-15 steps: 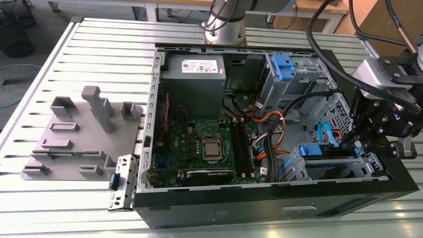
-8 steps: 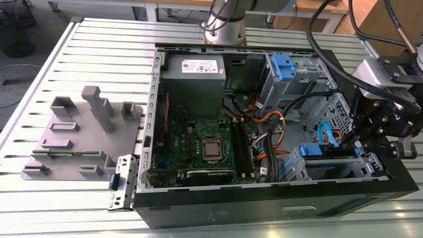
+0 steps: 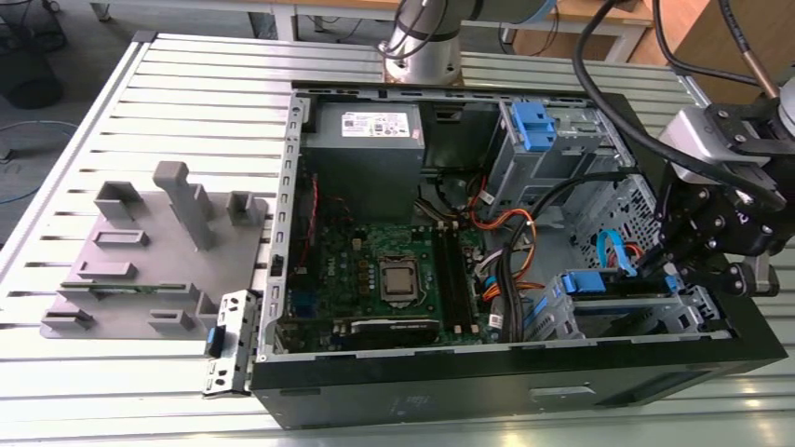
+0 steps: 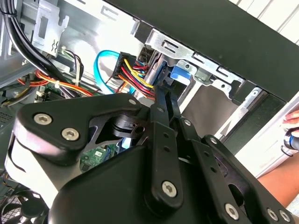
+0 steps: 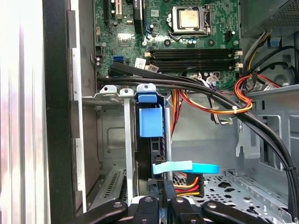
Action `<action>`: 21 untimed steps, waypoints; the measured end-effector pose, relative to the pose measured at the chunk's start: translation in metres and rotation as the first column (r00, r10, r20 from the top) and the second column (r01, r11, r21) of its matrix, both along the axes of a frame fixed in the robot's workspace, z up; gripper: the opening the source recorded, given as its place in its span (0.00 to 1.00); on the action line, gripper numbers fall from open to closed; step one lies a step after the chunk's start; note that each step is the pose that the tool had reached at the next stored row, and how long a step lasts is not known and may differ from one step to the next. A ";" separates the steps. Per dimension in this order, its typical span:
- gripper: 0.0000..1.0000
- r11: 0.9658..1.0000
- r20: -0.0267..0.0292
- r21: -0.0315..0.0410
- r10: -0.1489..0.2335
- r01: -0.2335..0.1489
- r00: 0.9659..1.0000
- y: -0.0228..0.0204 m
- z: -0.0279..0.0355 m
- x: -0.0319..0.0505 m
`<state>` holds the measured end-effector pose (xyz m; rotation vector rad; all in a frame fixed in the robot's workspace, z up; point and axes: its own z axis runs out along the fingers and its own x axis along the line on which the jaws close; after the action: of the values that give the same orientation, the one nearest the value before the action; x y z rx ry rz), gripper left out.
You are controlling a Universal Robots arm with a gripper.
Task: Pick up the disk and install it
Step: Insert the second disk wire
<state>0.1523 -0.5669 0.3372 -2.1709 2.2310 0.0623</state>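
Note:
The disk (image 3: 606, 285), edged by its blue carrier frame, sits in the drive cage at the front corner of the open computer case (image 3: 497, 391), on the exterior view's right. In the first wrist view the disk (image 5: 150, 119) stands edge-on in the cage slot. My gripper (image 3: 672, 271) hangs just behind the disk. Its fingers lie close together, and their tips (image 5: 148, 204) reach the disk's rear edge. The second wrist view shows the gripper (image 4: 162, 93) beside the disk's blue frame (image 4: 180, 74). The edge of the disk's carrier is held between the fingers.
A light-blue data cable (image 5: 187, 167) and red-yellow power wires (image 4: 135, 70) crowd the disk's rear. A second blue carrier (image 3: 532, 126) stands in the far cage. A grey fixture plate (image 3: 137, 270) lies on the slatted table. A person's hand (image 4: 292, 133) is beside the case.

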 end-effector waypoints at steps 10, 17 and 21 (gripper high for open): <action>0.16 1.000 0.000 -0.010 0.000 0.000 1.000 0.0011 -0.0011 -0.0004; 0.16 1.000 0.000 -0.010 0.000 0.000 1.000 0.0014 -0.0015 -0.0013; 0.16 1.000 0.000 -0.010 0.000 0.000 1.000 0.0016 -0.0020 -0.0015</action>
<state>0.1508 -0.5653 0.3352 -2.1758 2.2362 0.0511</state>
